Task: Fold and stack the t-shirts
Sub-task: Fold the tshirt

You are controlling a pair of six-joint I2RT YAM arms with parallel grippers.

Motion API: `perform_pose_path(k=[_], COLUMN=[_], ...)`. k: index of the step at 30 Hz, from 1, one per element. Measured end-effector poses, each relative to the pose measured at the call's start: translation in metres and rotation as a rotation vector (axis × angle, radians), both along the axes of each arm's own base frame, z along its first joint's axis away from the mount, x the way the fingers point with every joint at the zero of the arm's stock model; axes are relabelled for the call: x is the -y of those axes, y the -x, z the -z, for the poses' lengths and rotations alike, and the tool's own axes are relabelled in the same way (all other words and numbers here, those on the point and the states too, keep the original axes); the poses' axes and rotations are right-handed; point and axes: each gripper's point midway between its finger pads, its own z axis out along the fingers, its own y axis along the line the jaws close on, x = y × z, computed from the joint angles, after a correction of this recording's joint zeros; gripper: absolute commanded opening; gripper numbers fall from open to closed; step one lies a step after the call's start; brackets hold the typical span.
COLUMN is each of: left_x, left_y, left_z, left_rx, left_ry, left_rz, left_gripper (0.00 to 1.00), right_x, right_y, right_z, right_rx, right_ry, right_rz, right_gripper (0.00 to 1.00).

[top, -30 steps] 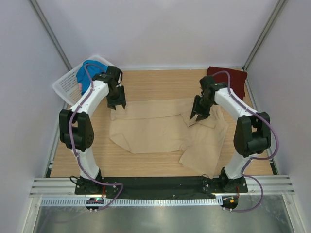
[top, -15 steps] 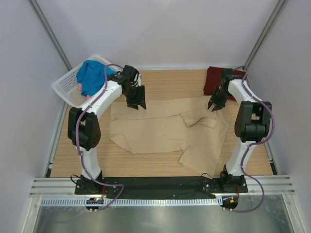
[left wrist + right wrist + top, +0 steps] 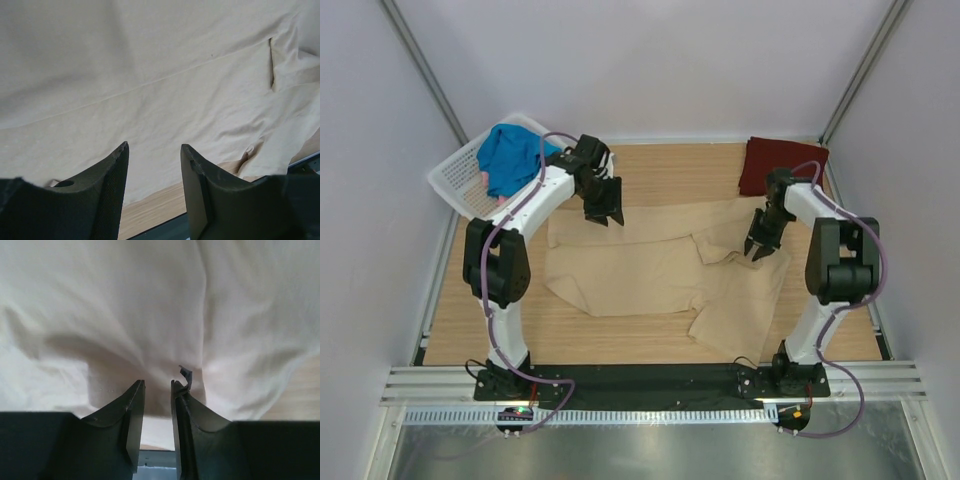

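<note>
The large tan t-shirt lies spread on the wooden table, its right side rumpled and partly folded over. My left gripper hovers over the shirt's far edge, open and empty; the left wrist view shows its jaws apart above flat tan cloth. My right gripper is low over the shirt's right part; its jaws stand narrowly apart with nothing between them, over bunched tan cloth. The maroon t-shirt lies folded at the back right. The blue t-shirt lies in the basket, with a bit of pink beside it.
A white lattice basket sits tilted at the back left corner. White walls enclose the table on three sides. The arms' black base rail runs along the near edge.
My left gripper moved right along the tan shirt's far edge. My right gripper let the shirt go, swung back toward the maroon shirt, then came down over the tan shirt's right part.
</note>
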Motion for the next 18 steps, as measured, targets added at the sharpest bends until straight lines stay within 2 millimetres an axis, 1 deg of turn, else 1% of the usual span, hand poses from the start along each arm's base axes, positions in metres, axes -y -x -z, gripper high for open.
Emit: perform_pose_path(k=[2, 3, 4, 6, 7, 8, 10, 11, 12, 14, 15, 17, 18], left_x=[-0.002, -0.002, -0.003, -0.003, -0.003, -0.002, -0.002, -0.001, 0.000, 0.000, 0.000, -0.004, -0.006], left_y=[-0.001, -0.001, -0.001, -0.001, -0.002, -0.003, -0.005, -0.006, -0.006, -0.007, -0.007, -0.008, -0.008], left_z=[0.001, 0.001, 0.000, -0.001, -0.002, -0.004, -0.007, -0.008, -0.009, -0.011, -0.011, -0.010, -0.008], left_rx=[0.006, 0.010, 0.013, 0.016, 0.020, 0.027, 0.039, 0.042, 0.045, 0.048, 0.050, 0.046, 0.043], left_ry=[-0.010, -0.015, -0.017, -0.018, -0.017, -0.017, -0.014, -0.011, -0.007, -0.006, -0.008, -0.019, -0.022], left_rz=[0.005, 0.010, 0.016, 0.020, 0.023, 0.028, 0.036, 0.038, 0.040, 0.040, 0.038, 0.027, 0.021], left_gripper=[0.47, 0.47, 0.47, 0.47, 0.47, 0.47, 0.47, 0.47, 0.47, 0.47, 0.46, 0.45, 0.44], right_x=[-0.005, -0.007, -0.010, -0.012, -0.011, -0.008, -0.001, 0.005, 0.010, 0.023, 0.029, 0.038, 0.040], right_y=[0.034, 0.046, 0.055, 0.056, 0.051, 0.041, 0.019, 0.003, -0.006, -0.032, -0.044, -0.053, -0.054], right_z=[-0.010, -0.016, -0.025, -0.037, -0.043, -0.047, -0.054, -0.056, -0.057, -0.050, -0.043, -0.029, -0.023], right_rx=[-0.020, -0.025, -0.026, -0.005, 0.009, 0.027, 0.074, 0.097, 0.107, 0.127, 0.133, 0.117, 0.105], right_ry=[-0.023, -0.033, -0.043, -0.049, -0.043, -0.034, -0.017, -0.006, 0.004, 0.036, 0.052, 0.073, 0.078], right_rz=[0.008, 0.011, 0.015, 0.016, 0.018, 0.021, 0.035, 0.049, 0.059, 0.084, 0.093, 0.108, 0.111], right_gripper=[0.34, 0.34, 0.35, 0.35, 0.35, 0.35, 0.35, 0.35, 0.35, 0.35, 0.35, 0.35, 0.35])
